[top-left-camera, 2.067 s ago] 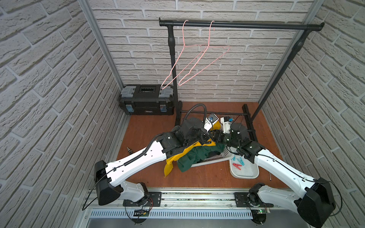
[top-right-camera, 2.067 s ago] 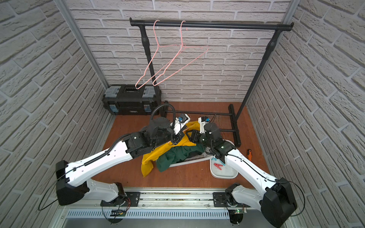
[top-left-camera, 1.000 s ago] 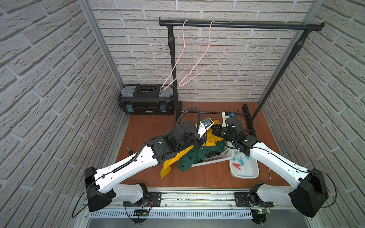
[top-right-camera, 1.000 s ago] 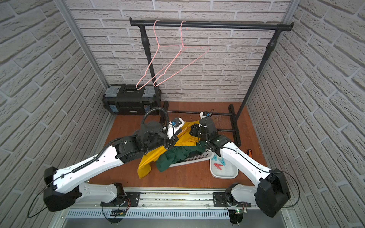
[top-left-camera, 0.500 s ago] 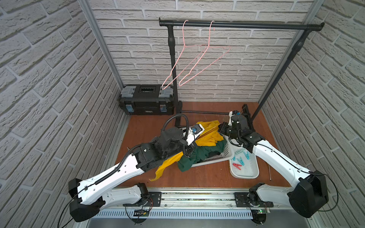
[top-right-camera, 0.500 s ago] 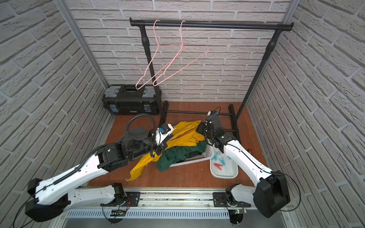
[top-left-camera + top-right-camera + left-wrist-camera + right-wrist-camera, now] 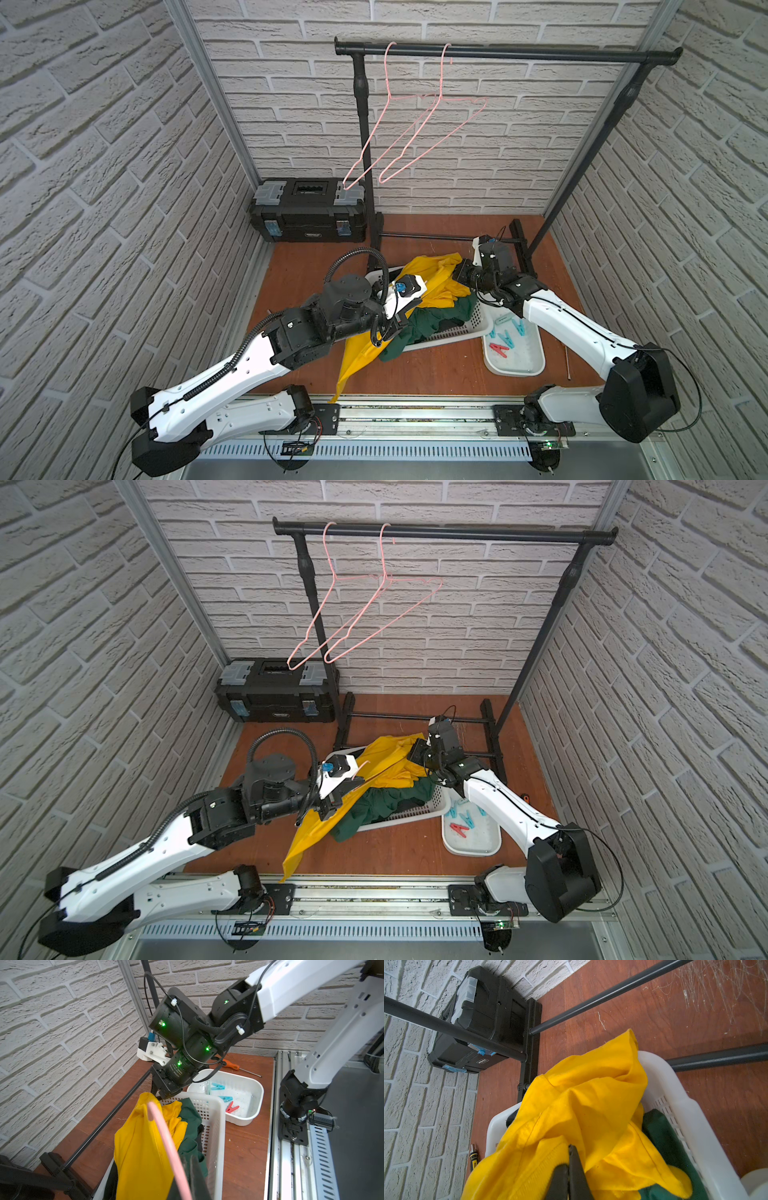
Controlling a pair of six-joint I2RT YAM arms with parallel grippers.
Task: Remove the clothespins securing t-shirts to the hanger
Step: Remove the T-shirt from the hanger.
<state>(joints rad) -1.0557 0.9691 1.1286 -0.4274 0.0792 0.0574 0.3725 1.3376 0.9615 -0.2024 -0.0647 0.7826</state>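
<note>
— Brick walls, brown wooden table. How far along, judging by a top view?
— Two bare pink wire hangers are hanging on the black metal rail, high above both arms. Small teal and red plastic clothespins are lying in a shallow white plastic tray, on the near side of the right gripper and apart from every shirt.
— Left wrist view?
— The left gripper is clamping a pink wire hanger that is running ahead of it into the bright yellow cloth t-shirt. Beside that, a dark green t-shirt is slumping in the white perforated basket. No clothespins are showing on either.
— Right wrist view?
— The right gripper is pressing its jaws together right against the yellow t-shirt; whether cloth is pinched between them, I cannot tell.
— What is left?
— Hanging both t-shirts, and folds may be hiding a peg.
</note>
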